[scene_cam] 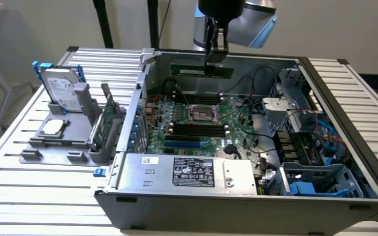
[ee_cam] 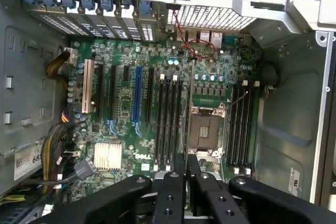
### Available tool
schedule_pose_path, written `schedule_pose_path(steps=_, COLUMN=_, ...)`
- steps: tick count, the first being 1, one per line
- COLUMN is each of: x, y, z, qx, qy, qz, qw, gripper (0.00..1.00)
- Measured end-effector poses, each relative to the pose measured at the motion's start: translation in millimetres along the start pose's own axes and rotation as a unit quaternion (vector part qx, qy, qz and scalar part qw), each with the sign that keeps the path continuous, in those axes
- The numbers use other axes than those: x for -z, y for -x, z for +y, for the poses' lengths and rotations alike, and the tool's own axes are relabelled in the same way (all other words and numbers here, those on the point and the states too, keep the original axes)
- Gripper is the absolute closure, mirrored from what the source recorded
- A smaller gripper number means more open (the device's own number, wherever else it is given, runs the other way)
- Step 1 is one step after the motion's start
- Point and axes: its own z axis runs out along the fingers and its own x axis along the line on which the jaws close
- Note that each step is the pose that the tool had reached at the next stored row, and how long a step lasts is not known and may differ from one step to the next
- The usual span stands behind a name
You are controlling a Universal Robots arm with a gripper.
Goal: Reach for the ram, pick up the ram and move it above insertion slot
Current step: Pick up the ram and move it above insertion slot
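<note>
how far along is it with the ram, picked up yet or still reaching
Done: the ram is off its holder and held in the gripper, hanging over the open computer case. In hand: in the wrist view the gripper is shut on the stick edge-on above the motherboard, near the CPU socket. Left: whether it is lined up over a memory slot cannot be told.

Gripper (ee_cam: 186, 174) above motherboard (ee_cam: 152, 103), apparently closed.

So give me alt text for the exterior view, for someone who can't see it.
A robot arm's end effector holds a ram stick above the motherboard inside an open computer case. On the exterior view's left, a grey rack holds a hard drive.
</note>
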Motion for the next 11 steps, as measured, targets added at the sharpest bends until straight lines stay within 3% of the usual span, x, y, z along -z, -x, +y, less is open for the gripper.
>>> schedule_pose_path(steps=3, x=-0.7, y=3.7, z=-0.6, qx=-0.001, qy=-0.0043, qz=0.0000, qw=1.0000, gripper=0.86)
schedule_pose_path(steps=11, x=-0.8, y=4.5, z=-0.6, qx=-0.001, qy=-0.0047, qz=0.0001, qw=1.0000, gripper=0.86)
